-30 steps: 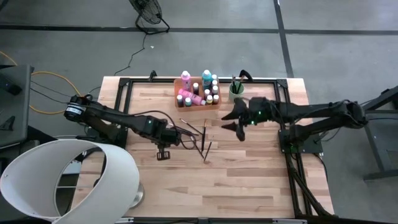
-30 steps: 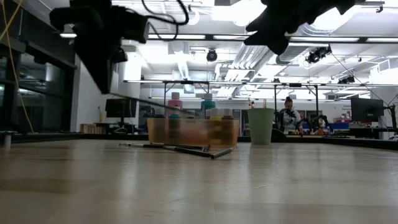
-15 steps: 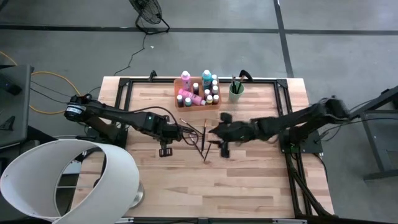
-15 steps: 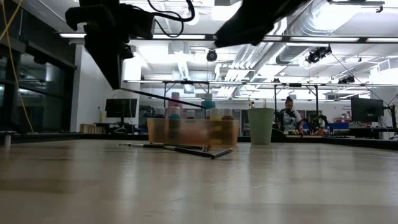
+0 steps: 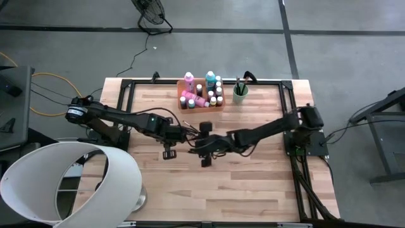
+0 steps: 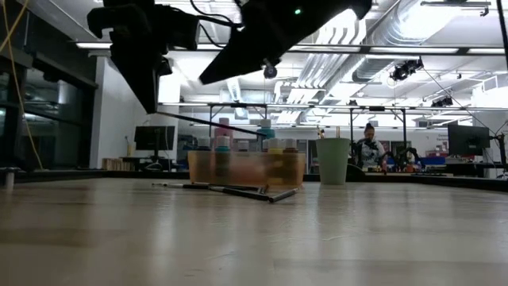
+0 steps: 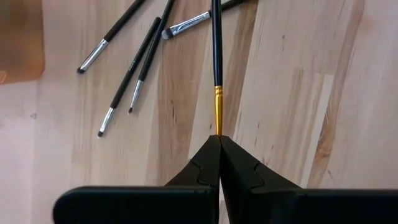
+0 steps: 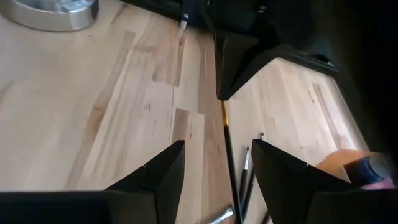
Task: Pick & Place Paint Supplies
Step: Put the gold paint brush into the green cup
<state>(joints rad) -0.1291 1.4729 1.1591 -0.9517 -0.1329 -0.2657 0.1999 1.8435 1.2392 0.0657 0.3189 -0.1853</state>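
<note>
Loose thin dark-handled paintbrushes (image 7: 134,65) lie scattered on the light wooden table (image 5: 253,183) near its middle. Toward the far edge sits the translucent orange rectangular tray (image 5: 201,101) packed with white-capped paint bottles (image 5: 188,80), the light green cup (image 5: 240,92) beside it. The left gripper (image 7: 219,138) hangs above the table, fingers pinched tight on a black brush with a gold ferrule (image 7: 216,74). The right gripper (image 8: 216,152) faces it, fingers partly open, holding nothing.

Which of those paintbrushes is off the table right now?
The paintbrush with the gold ferrule: the left gripper pinches its bristle end and holds it in the air. The other brushes lie loose on the wooden table.
</note>
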